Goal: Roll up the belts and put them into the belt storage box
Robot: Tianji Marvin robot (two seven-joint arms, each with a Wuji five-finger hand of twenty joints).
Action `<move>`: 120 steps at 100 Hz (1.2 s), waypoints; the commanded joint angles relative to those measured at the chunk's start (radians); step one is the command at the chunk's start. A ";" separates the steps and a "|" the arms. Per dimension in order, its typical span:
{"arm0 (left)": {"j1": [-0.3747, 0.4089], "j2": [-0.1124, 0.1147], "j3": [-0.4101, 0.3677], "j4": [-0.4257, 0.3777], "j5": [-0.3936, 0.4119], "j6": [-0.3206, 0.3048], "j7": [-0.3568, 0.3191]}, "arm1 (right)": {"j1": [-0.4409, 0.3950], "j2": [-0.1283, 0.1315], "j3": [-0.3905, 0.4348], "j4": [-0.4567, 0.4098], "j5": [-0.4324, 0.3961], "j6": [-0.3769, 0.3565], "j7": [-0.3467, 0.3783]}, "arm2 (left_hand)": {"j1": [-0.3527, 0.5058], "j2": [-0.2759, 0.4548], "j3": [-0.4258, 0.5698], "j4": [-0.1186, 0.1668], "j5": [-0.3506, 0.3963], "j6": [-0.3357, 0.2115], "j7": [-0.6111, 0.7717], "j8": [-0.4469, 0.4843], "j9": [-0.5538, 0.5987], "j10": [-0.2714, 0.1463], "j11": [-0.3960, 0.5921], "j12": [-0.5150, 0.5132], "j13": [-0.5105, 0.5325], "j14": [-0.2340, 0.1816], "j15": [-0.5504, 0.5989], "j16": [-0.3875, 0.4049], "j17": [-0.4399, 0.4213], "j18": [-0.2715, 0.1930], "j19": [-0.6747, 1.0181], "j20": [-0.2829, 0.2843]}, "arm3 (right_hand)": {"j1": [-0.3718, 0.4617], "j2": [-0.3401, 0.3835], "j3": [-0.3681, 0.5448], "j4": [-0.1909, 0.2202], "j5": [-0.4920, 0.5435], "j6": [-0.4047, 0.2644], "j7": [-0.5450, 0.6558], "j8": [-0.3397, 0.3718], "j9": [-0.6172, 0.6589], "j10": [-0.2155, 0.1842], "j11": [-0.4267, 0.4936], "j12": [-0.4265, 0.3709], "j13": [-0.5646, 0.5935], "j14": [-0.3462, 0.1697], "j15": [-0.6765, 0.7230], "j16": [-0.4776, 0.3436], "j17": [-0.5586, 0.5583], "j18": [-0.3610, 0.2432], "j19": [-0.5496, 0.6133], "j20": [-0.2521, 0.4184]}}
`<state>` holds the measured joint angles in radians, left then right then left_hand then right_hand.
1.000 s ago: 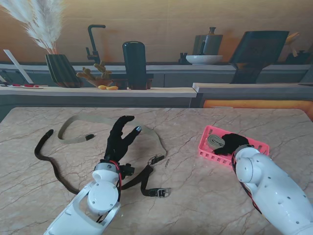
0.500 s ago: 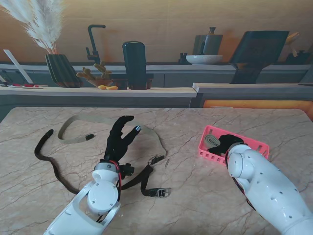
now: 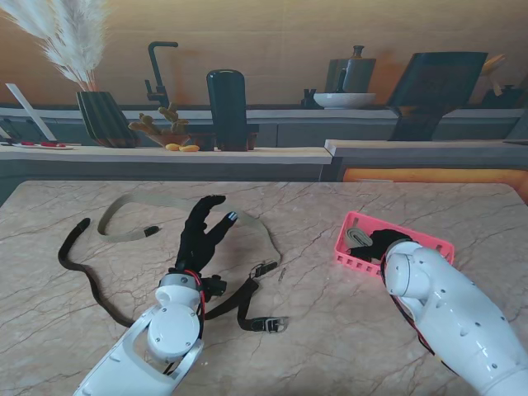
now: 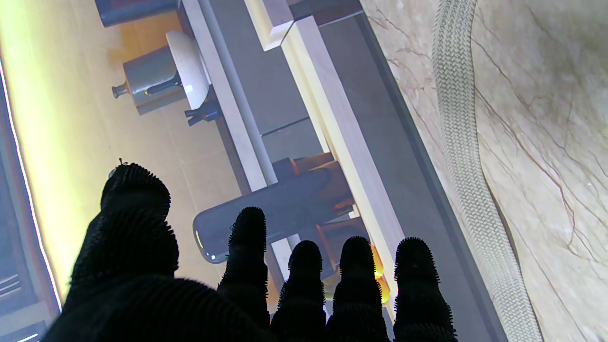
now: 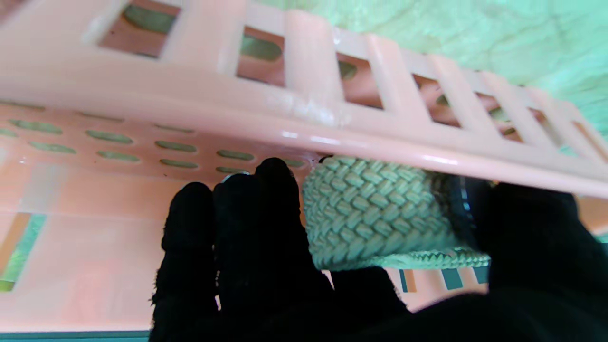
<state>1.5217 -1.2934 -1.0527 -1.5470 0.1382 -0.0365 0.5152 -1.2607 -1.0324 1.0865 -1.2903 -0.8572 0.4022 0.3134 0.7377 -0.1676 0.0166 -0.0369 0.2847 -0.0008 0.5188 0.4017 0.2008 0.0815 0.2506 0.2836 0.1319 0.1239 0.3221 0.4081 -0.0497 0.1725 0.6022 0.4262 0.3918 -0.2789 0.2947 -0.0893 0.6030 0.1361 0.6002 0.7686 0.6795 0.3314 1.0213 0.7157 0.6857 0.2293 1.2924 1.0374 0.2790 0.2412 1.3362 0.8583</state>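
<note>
Right wrist view: right hand [image 5: 332, 266] clamped on rolled woven belt [image 5: 380, 213] inside pink storage box [image 3: 363, 262] by desk's right edge, shifted deeper since a second ago; release likely next. Left hand [image 3: 202, 231] splayed, idle.

A rolled woven beige belt [image 5: 380, 213] sits inside the pink slotted storage box [image 3: 429, 242].

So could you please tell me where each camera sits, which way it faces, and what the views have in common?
Stand view: above the shoulders, looking down at the marble table; both arms, left hand open.
Left wrist view: along the left fingers toward the counter; beige woven belt lies alongside.
Right wrist view: inside the pink storage box, right hand holding the rolled belt.
Shared: stand and right wrist views both show box and roll.
</note>
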 commanded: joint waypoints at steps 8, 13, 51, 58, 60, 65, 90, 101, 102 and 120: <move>0.004 -0.007 -0.001 0.000 -0.002 -0.001 0.002 | -0.007 -0.004 -0.017 0.012 0.004 0.020 -0.017 | 0.011 0.047 -0.007 0.027 0.023 0.001 -0.011 0.016 0.002 0.004 0.032 0.009 0.013 0.000 0.016 0.013 -0.009 -0.006 0.030 -0.008 | -0.004 0.077 0.081 0.060 -0.113 -0.050 -0.083 0.002 0.000 0.052 0.015 -0.006 0.004 0.013 0.010 -0.007 0.008 -0.007 0.022 0.006; 0.004 -0.007 -0.001 0.000 -0.002 -0.001 0.003 | -0.007 -0.005 -0.023 0.013 0.002 0.028 -0.024 | 0.012 0.050 -0.007 0.026 0.023 0.001 -0.011 0.016 0.002 0.005 0.033 0.009 0.014 0.000 0.018 0.014 -0.008 -0.006 0.033 -0.008 | -0.021 0.072 0.092 0.061 -0.166 -0.050 -0.069 0.023 -0.005 0.048 0.031 -0.002 0.014 0.007 0.030 -0.003 0.019 -0.011 0.040 0.009; 0.003 -0.008 -0.002 0.004 -0.008 0.000 0.003 | -0.011 -0.036 -0.059 0.067 -0.060 0.038 -0.259 | 0.023 0.058 -0.009 0.026 0.026 0.003 -0.003 0.020 0.003 0.006 0.041 0.010 0.024 0.002 0.029 0.020 -0.009 -0.005 0.055 -0.008 | -0.141 -0.119 0.263 0.037 -0.139 -0.090 0.170 0.054 0.132 0.011 0.153 0.011 0.190 -0.041 0.161 -0.027 0.176 -0.013 0.197 -0.017; 0.003 -0.008 -0.003 0.003 -0.008 0.001 0.003 | -0.014 -0.035 -0.060 0.067 -0.076 0.034 -0.266 | 0.024 0.059 -0.009 0.026 0.027 0.002 -0.002 0.020 0.004 0.006 0.042 0.011 0.026 0.004 0.032 0.021 -0.009 -0.005 0.059 -0.008 | -0.174 -0.131 0.275 0.033 -0.140 -0.088 0.167 0.042 0.133 0.009 0.153 0.011 0.192 -0.044 0.160 -0.030 0.182 -0.010 0.197 -0.022; 0.003 -0.008 -0.003 0.003 -0.008 0.002 0.003 | -0.015 -0.034 -0.060 0.064 -0.078 0.037 -0.261 | 0.024 0.059 -0.010 0.026 0.028 0.002 -0.001 0.021 0.004 0.006 0.043 0.011 0.026 0.003 0.032 0.021 -0.009 -0.003 0.061 -0.008 | -0.186 -0.132 0.284 0.031 -0.141 -0.085 0.163 0.036 0.131 0.009 0.152 0.010 0.192 -0.044 0.161 -0.030 0.182 -0.007 0.197 -0.024; 0.003 -0.008 -0.003 0.003 -0.008 0.002 0.003 | -0.017 -0.032 -0.059 0.053 -0.081 0.048 -0.244 | 0.026 0.061 -0.009 0.026 0.027 0.003 -0.001 0.021 0.004 0.006 0.044 0.011 0.027 0.003 0.034 0.022 -0.010 -0.003 0.065 -0.008 | -0.199 -0.131 0.291 0.025 -0.144 -0.076 0.145 0.020 0.126 0.009 0.143 0.006 0.187 -0.041 0.152 -0.034 0.179 -0.006 0.192 -0.029; 0.004 -0.008 -0.005 0.003 -0.009 0.001 0.003 | -0.015 -0.014 -0.061 0.001 -0.072 0.093 -0.099 | 0.030 0.063 -0.011 0.026 0.028 0.002 0.002 0.022 0.004 0.007 0.047 0.011 0.031 0.004 0.039 0.025 -0.010 -0.003 0.076 -0.009 | -0.268 -0.010 0.250 0.009 -0.177 -0.049 -0.009 -0.064 0.082 0.026 0.078 -0.014 0.128 -0.003 0.079 -0.037 0.124 0.023 0.131 -0.044; 0.004 -0.008 -0.006 0.003 -0.009 0.000 0.003 | -0.014 -0.016 -0.063 0.000 -0.059 0.106 -0.104 | 0.031 0.065 -0.012 0.026 0.028 0.002 0.003 0.023 0.005 0.008 0.049 0.012 0.034 0.004 0.041 0.026 -0.011 -0.003 0.082 -0.009 | -0.261 0.054 0.209 0.015 -0.162 -0.048 -0.081 -0.094 0.080 0.039 0.046 -0.031 0.115 0.022 0.043 -0.045 0.109 0.037 0.107 -0.046; 0.004 -0.008 -0.006 0.003 -0.009 0.000 0.003 | -0.014 -0.017 -0.063 0.000 -0.058 0.107 -0.106 | 0.031 0.065 -0.012 0.026 0.028 0.002 0.004 0.023 0.004 0.008 0.049 0.012 0.034 0.004 0.041 0.026 -0.011 -0.003 0.082 -0.009 | -0.259 0.058 0.206 0.016 -0.162 -0.048 -0.086 -0.096 0.080 0.040 0.043 -0.032 0.113 0.024 0.039 -0.046 0.108 0.038 0.105 -0.046; 0.002 -0.008 -0.004 0.004 -0.014 0.002 0.001 | -0.025 -0.028 -0.042 0.001 -0.025 0.111 -0.153 | 0.033 0.067 -0.013 0.026 0.031 0.002 0.006 0.024 0.005 0.008 0.054 0.013 0.040 0.007 0.046 0.029 -0.011 -0.001 0.094 -0.008 | -0.119 0.029 0.174 0.043 -0.119 -0.059 -0.164 -0.136 0.056 0.047 -0.060 -0.112 0.088 0.076 -0.102 -0.118 0.080 0.073 0.020 -0.089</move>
<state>1.5200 -1.2958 -1.0577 -1.5421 0.1295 -0.0373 0.5180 -1.2764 -1.0502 1.0355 -1.2855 -0.8937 0.5179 0.1803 0.7528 -0.1449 0.0156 -0.0367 0.3092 0.0009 0.5185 0.4136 0.2014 0.0909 0.2801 0.2860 0.1528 0.1304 0.3580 0.4204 -0.0514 0.1746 0.6666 0.4260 0.2251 -0.2780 0.4711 -0.0674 0.4585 0.0925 0.4543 0.6403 0.7560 0.3311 0.9886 0.6316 0.7905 0.2462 1.2284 0.9449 0.3728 0.2977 1.3634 0.7856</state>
